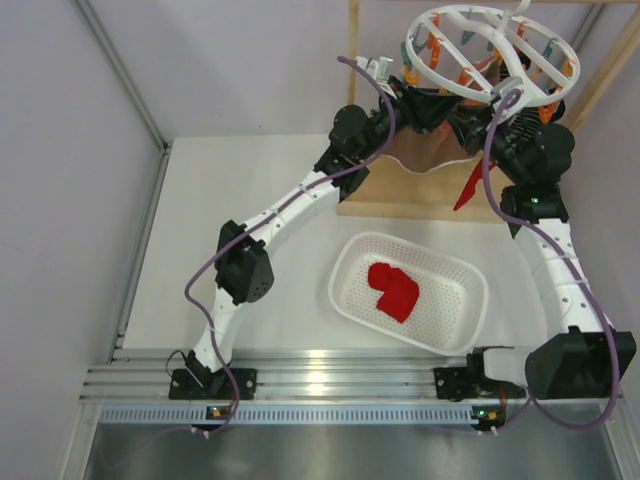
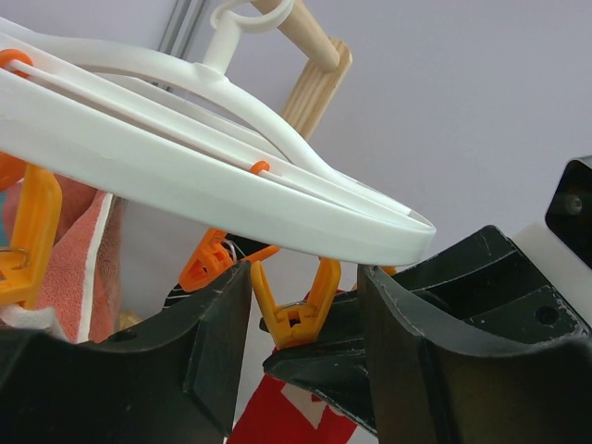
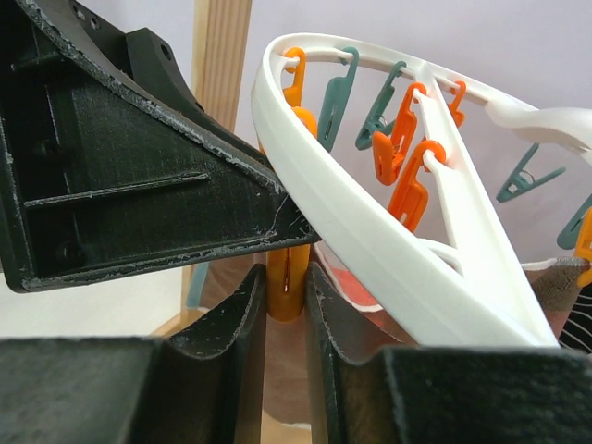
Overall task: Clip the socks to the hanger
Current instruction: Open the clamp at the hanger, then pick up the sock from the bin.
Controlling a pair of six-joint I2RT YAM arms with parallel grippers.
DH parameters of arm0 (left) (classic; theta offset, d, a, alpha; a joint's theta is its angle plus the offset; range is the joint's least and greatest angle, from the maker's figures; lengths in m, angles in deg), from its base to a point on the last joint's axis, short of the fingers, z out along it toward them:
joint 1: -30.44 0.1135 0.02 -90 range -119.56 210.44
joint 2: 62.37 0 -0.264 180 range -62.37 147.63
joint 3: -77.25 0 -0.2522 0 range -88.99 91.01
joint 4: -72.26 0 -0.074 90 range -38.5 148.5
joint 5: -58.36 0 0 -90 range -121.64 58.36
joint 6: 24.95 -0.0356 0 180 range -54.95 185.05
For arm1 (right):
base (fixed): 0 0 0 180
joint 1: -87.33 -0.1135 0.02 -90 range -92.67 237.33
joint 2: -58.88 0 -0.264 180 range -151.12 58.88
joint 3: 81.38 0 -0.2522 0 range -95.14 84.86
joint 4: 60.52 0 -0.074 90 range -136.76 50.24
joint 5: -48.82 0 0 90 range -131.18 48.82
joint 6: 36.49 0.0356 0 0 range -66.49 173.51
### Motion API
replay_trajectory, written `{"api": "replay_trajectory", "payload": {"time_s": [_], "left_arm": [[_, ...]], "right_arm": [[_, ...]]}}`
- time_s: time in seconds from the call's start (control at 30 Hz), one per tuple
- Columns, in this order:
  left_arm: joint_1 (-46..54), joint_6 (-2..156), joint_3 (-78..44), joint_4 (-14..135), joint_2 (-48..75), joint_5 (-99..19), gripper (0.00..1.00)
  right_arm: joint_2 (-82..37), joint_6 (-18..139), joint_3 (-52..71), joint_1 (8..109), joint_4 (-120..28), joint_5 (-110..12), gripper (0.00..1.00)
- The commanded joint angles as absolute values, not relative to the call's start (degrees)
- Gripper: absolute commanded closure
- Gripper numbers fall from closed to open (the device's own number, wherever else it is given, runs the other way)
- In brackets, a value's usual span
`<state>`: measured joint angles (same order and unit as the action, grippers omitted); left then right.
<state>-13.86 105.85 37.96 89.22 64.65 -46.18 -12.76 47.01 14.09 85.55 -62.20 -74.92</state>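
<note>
The white ring hanger (image 1: 490,50) hangs at the back right with orange and teal clips. My left gripper (image 1: 432,102) is under its rim, open, with its fingers (image 2: 213,342) on either side of an orange clip (image 2: 298,310) without touching it. My right gripper (image 1: 478,125) is shut on the lower end of that orange clip (image 3: 287,277). A red sock (image 1: 468,188) hangs just below the right fingers and also shows in the left wrist view (image 2: 277,416). What holds it is hidden. A second red sock (image 1: 393,290) lies in the basket. A black striped sock (image 3: 580,324) hangs from the hanger.
The white perforated basket (image 1: 350,285) sits mid-table, in front of the wooden frame (image 1: 400,205) that carries the hanger. A salmon sock (image 2: 83,268) hangs from the hanger to the left of my left fingers. The two grippers are close together, and my left finger (image 3: 120,185) fills the upper left of the right wrist view.
</note>
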Motion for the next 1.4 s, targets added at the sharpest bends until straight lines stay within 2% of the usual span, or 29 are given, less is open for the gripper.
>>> {"api": "replay_trajectory", "payload": {"time_s": [0.0,0.23,0.33,0.37,0.43,0.47,0.5,0.6,0.67,0.7,0.8,1.0,1.07,1.1,1.17,1.2,1.3,1.33,1.37], "left_arm": [[-13.9,106.4,41.0,90.7,63.2,-44.6,0.46],[-14.0,106.5,41.3,90.2,63.4,-44.2,0.49],[-14.0,106.5,41.5,90.3,63.5,-44.0,0.59],[-14.0,106.5,41.5,90.3,63.5,-44.2,0.66],[-13.9,106.6,41.5,90.2,63.6,-44.2,0.72],[-14.0,106.6,41.4,90.2,63.5,-44.2,0.79],[-14.0,106.5,41.6,90.2,63.6,-44.3,0.82],[-14.0,106.5,41.5,90.4,63.5,-44.3,0.91],[-13.9,106.5,41.6,90.4,63.6,-44.4,0.94],[-13.9,106.5,41.5,90.4,63.7,-44.5,0.97],[-13.9,106.5,41.4,90.5,63.7,-44.6,1.00],[-13.9,107.0,41.5,90.8,64.0,-44.7,1.00],[-13.9,107.2,41.5,90.8,64.2,-44.9,1.00],[-13.9,107.2,41.4,90.7,64.2,-44.8,1.00],[-13.9,107.2,41.4,90.7,64.2,-44.9,1.00],[-13.9,107.2,41.1,90.8,64.1,-44.9,1.00],[-13.9,107.0,41.1,90.6,63.9,-44.7,1.00],[-13.9,107.0,41.1,90.6,63.9,-44.6,1.00],[-13.9,106.9,41.1,90.5,63.9,-44.6,1.00]], "right_arm": [[-10.6,45.3,14.2,84.3,-66.4,-75.6,1.00],[-10.2,44.4,14.1,84.3,-65.2,-76.0,1.00],[-9.9,43.9,14.5,84.3,-65.0,-76.2,1.00],[-9.8,43.9,14.5,84.3,-65.0,-76.3,1.00],[-9.7,43.5,14.5,84.3,-64.3,-76.4,1.00],[-9.7,43.5,14.5,84.3,-64.0,-76.3,1.00],[-9.6,43.4,14.5,84.3,-63.6,-76.2,0.95],[-9.1,43.8,14.5,84.3,-60.6,-75.1,0.64],[-8.2,43.3,14.9,84.3,-57.7,-74.7,0.53],[-7.7,43.3,15.4,84.4,-56.6,-74.2,0.43],[-5.7,42.6,15.9,84.6,-50.8,-73.2,0.34],[-0.6,43.2,19.1,86.9,-39.9,-78.4,0.23],[0.3,43.0,19.6,89.0,-35.0,-81.8,0.10],[0.4,42.9,20.1,89.6,-33.2,-83.2,0.07],[0.5,39.5,20.6,90.0,-27.3,-88.6,0.15],[0.5,37.8,21.4,90.1,-25.5,-89.9,0.23],[-0.2,27.9,21.8,90.1,-18.0,-93.5,0.32],[-1.8,24.5,21.3,90.0,-11.5,-94.4,0.36],[-3.0,21.2,20.6,89.2,-8.1,-94.9,0.43]]}}
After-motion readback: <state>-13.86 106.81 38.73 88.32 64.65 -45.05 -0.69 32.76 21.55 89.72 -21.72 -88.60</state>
